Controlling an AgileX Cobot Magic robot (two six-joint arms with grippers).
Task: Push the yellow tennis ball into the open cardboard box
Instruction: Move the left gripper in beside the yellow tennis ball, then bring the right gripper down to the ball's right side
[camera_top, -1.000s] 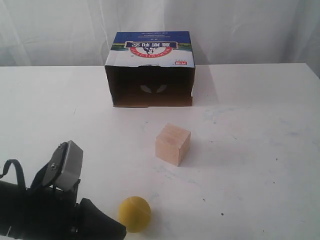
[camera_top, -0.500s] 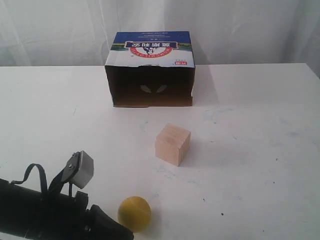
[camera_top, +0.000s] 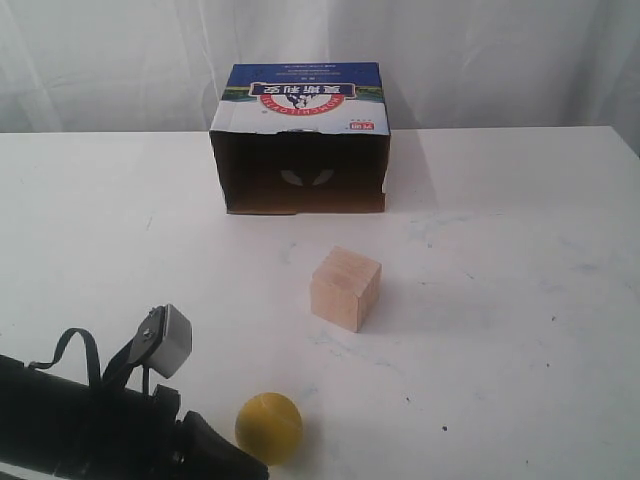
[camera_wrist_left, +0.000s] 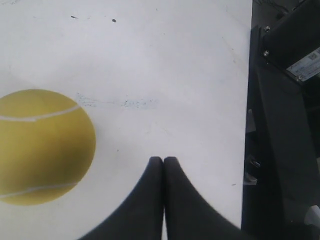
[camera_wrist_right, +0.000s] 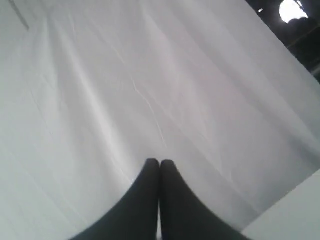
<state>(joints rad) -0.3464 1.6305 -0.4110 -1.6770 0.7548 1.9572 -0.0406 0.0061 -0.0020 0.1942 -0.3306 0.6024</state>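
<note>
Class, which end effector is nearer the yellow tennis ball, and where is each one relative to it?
Left. The left end effector, shut, sits beside the yellow tennis ball, not touching. The right end effector is outside the exterior view; its wrist camera shows only white cloth.

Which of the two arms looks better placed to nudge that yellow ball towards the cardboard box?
Left. The left end effector, closed, sits right beside the mustard-yellow tennis ball. The right end effector faces only white fabric, and its arm is absent from the exterior view.
</note>
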